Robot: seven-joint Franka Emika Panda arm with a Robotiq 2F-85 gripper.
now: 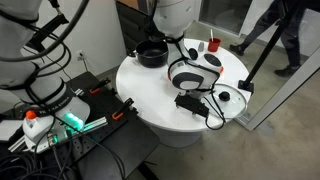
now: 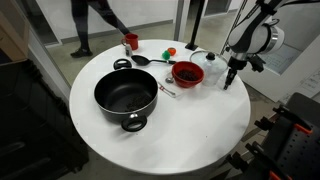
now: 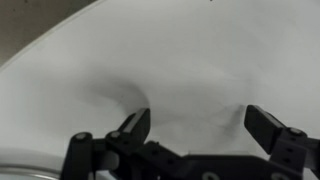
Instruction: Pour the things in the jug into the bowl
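The red bowl stands on the round white table, right of the black pot. A small greyish jug stands close by the bowl's right side. My gripper hangs just right of the jug, near the table's edge, fingers pointing down. In the wrist view the gripper is open, with only bare white table between its fingers. Neither jug nor bowl shows in the wrist view. In an exterior view the arm hides most of the bowl and jug.
A large black pot sits on the table's left side and also shows in an exterior view. A small red cup and a black ladle lie at the far side. A glass lid with black knob lies near the edge. A person walks behind.
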